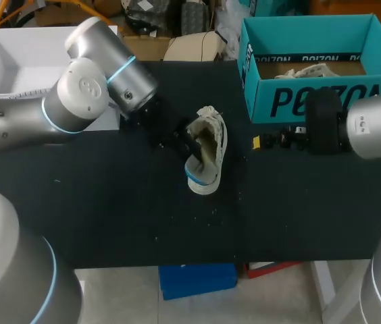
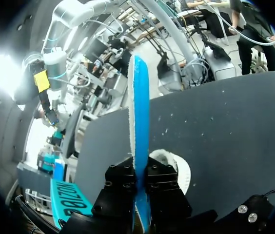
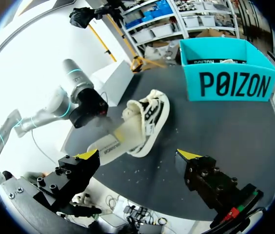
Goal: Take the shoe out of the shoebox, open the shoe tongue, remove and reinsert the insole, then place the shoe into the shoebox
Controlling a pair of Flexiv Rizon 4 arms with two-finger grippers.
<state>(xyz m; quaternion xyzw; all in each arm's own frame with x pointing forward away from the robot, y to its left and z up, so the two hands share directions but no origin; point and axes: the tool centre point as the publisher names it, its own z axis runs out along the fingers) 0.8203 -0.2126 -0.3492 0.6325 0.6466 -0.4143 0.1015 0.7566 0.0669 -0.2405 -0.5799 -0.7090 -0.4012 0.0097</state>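
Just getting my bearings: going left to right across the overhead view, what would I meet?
Left arm → left gripper, clamped on the insole → shoe → right gripper → right arm.

The shoe (image 1: 212, 128) is a cream knit sneaker with dark markings. It lies just above the middle of the head view, its opening turned toward the frame's left. The insole (image 1: 201, 177) is pale yellow on top and bright blue underneath. It sticks partly out of the shoe toward the lower middle, its edge pinched between the fingers of the left gripper (image 1: 188, 144). The teal shoebox (image 1: 325, 101) stands open at the upper right, apart from the shoe, with something pale lying inside.
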